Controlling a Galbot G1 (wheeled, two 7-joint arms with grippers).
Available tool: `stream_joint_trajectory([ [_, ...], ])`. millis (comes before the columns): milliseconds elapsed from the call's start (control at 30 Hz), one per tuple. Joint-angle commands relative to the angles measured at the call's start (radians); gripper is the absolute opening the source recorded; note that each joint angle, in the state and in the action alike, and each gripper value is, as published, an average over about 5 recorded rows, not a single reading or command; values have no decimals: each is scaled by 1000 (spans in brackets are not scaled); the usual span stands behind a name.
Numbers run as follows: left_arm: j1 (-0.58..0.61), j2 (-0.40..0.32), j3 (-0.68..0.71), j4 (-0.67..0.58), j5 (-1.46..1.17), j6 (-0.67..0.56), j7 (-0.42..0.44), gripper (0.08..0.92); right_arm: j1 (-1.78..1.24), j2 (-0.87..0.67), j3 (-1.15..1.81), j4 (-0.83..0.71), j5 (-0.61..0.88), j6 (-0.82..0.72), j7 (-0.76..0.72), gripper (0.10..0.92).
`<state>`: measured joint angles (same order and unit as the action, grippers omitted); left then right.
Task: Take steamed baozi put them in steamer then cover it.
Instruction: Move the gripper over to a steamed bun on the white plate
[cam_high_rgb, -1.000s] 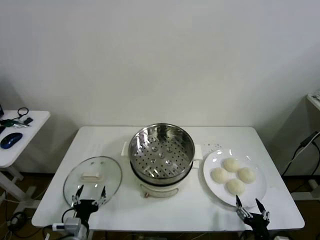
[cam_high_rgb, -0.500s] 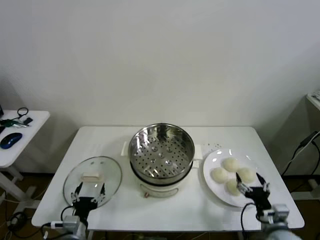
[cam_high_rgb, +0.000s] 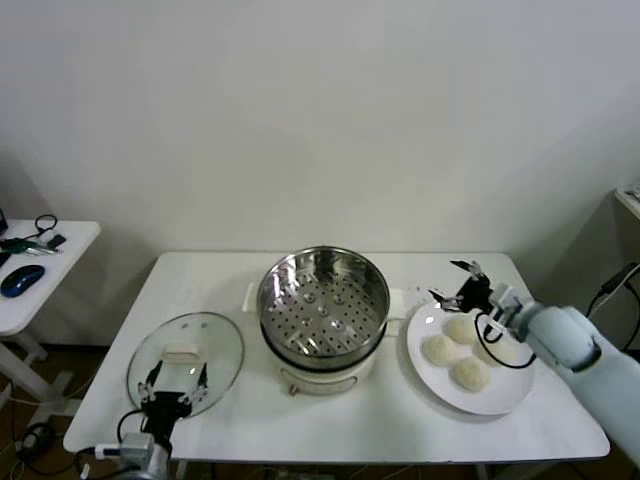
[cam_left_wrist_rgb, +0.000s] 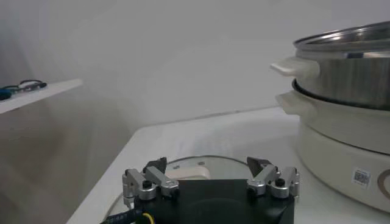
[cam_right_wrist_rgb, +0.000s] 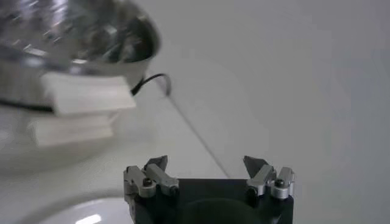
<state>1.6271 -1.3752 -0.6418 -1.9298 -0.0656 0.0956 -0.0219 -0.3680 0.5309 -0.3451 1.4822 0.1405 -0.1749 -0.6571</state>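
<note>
You have four steamed baozi (cam_high_rgb: 462, 349) clustered on the white plate (cam_high_rgb: 505, 393) at the right end of the table (cam_high_rgb: 220, 285), and the one that matters lies just below and toward you from the right gripper (cam_high_rgb: 456, 283), which hangs over the plate's far-left rim with its fingers spread wide and nothing between them. So your coming move is, by my reading, a short drop and a slight pull back toward the robot onto the farthest bun; the buns are round, so no long axis dictates your wrist angle. The right arm is plainly the nearer one. The steamer (cam_high_rgb: 323, 305) stands just left of the plate at the table's middle, its perforated basket holding nothing, so each carry goes left across the white side handle. Beyond it, at the left end, the one glass cover (cam_high_rgb: 186, 361) lies flat, bar handle up, and the left gripper (cam_high_rgb: 176, 382) waits at the cover's near edge, jaws wide and holding nothing. Count it out: four buns, one plate, one steamer, one cover.
</note>
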Motion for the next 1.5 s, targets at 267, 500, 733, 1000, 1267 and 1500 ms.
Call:
stream_joint_trajectory([
  [267,5,5,2,2,0,-2,5,823,761,33,-835,-290,13,49,-454,823],
  [500,4,13,-4,8,-5,-2,6,823,651,128,-826,-326,38,-26,-413,823],
  [733,1,10,-6,15,-4,0,6,823,535,204,-750,-429,-50,-28,-401,823],
  [1000,-2,8,-5,14,-19,16,7,823,497,252,-717,-509,-97,-15,-406,823],
  [1267,-11,9,-5,27,-18,18,6,823,473,290,-679,-570,-122,-1,-390,823],
  [1500,-11,9,-5,25,-21,19,7,823,462,314,-665,-588,-126,1,-385,822],
])
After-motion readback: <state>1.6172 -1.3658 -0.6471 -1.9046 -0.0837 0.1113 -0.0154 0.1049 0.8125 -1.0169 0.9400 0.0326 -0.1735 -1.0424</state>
